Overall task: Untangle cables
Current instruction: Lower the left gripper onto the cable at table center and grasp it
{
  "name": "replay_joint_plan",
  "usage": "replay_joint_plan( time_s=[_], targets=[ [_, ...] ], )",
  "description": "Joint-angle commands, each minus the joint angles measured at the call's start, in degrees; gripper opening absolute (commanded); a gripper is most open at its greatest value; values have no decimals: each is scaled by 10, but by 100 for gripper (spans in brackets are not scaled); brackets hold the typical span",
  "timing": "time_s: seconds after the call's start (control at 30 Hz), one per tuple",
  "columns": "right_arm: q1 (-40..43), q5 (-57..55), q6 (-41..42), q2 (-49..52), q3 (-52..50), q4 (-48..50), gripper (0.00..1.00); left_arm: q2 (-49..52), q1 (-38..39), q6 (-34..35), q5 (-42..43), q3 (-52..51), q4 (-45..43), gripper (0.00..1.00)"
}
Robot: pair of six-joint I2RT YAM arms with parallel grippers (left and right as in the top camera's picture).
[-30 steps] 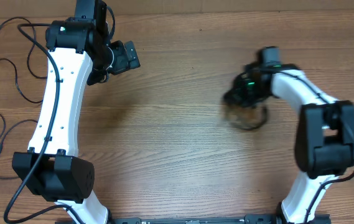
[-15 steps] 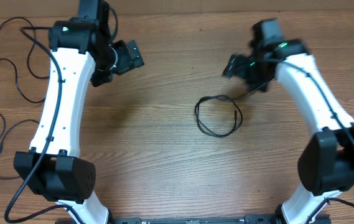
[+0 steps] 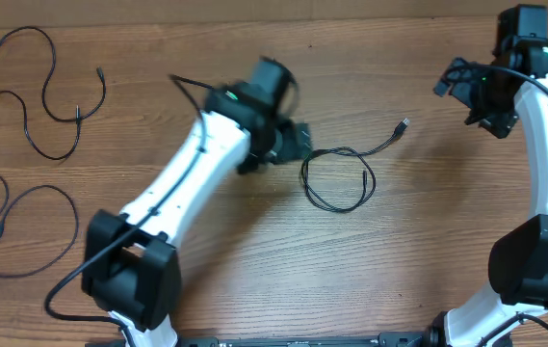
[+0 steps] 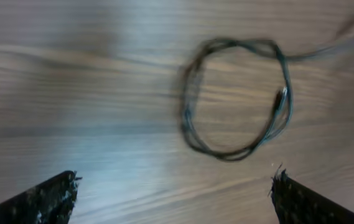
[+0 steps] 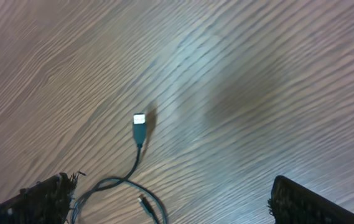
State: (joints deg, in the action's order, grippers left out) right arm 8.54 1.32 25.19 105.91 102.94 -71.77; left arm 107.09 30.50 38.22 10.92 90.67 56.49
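Right gripper (image 3: 463, 94), jaws wide, is pulled back to two o'clock, the released cable (image 3: 339, 180) left looped at centre, seemingly still crossed, and the wide-open left gripper (image 3: 298, 145) is swung beside it.

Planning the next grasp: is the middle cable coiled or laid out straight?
Coiled: the middle cable lies in one loose loop, its plug end trailing out beyond it.

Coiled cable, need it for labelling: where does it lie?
In the overhead view the coiled cable lies near centre, just right of the left gripper, its plug end pointing up-right.
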Motion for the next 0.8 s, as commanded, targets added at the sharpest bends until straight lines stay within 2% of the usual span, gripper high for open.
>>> replay_joint_plan(
  time_s=[0.0, 0.23, 0.33, 0.53, 0.77],
  targets=[
    [9, -6, -1, -9, 2, 0, 100, 5, 41, 12, -32, -50, -51, 100],
    [10, -6, -1, -9, 2, 1, 100, 5, 88, 12, -159, -123, -140, 100],
    [10, -6, -1, -9, 2, 1, 100, 5, 89, 10, -167, -152, -183, 100],
    [10, -6, -1, -9, 2, 1, 100, 5, 90, -13, -169, -213, -291, 86],
    [10, -6, -1, -9, 2, 1, 100, 5, 90, -25, -174, -255, -371, 87]
  ],
)
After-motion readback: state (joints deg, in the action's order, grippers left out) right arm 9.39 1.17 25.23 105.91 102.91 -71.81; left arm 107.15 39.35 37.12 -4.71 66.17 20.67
